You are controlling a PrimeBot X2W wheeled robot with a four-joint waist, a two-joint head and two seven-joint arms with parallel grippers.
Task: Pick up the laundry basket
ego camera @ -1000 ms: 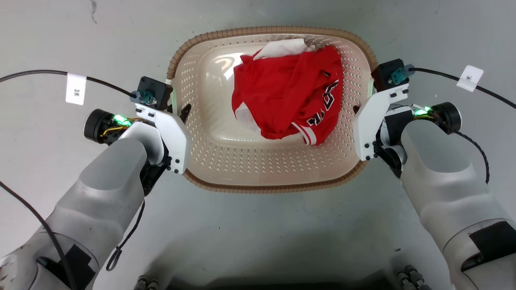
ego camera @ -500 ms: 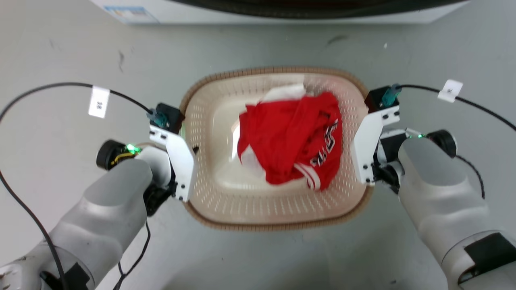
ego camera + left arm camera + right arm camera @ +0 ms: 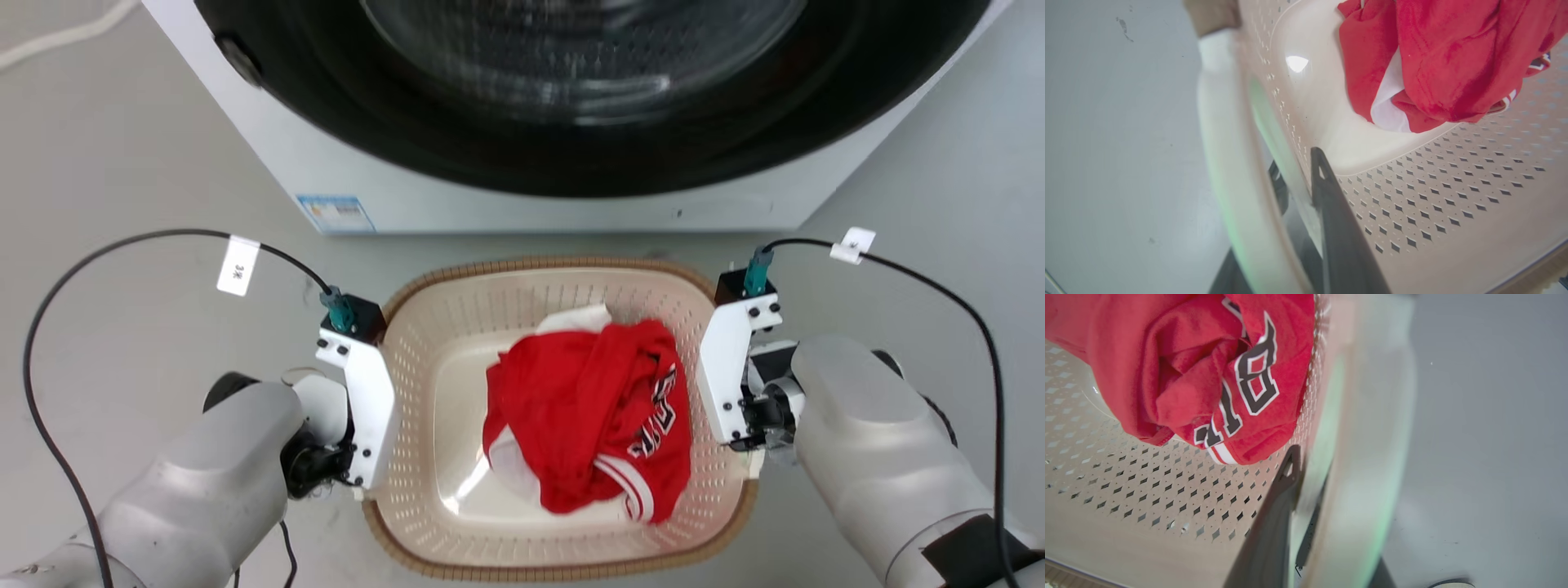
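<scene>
Garment [image 3: 588,416] in laundry basket [image 3: 555,267], washer [image 3: 522,204] behind

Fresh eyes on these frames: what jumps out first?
The crumpled red jersey with white trim, lying in the cream laundry basket. Next, the left gripper and right gripper, each with its jaws closed across one side wall of the basket. Beyond it, the washing machine spans the top of the head view with its dark round opening.
</scene>
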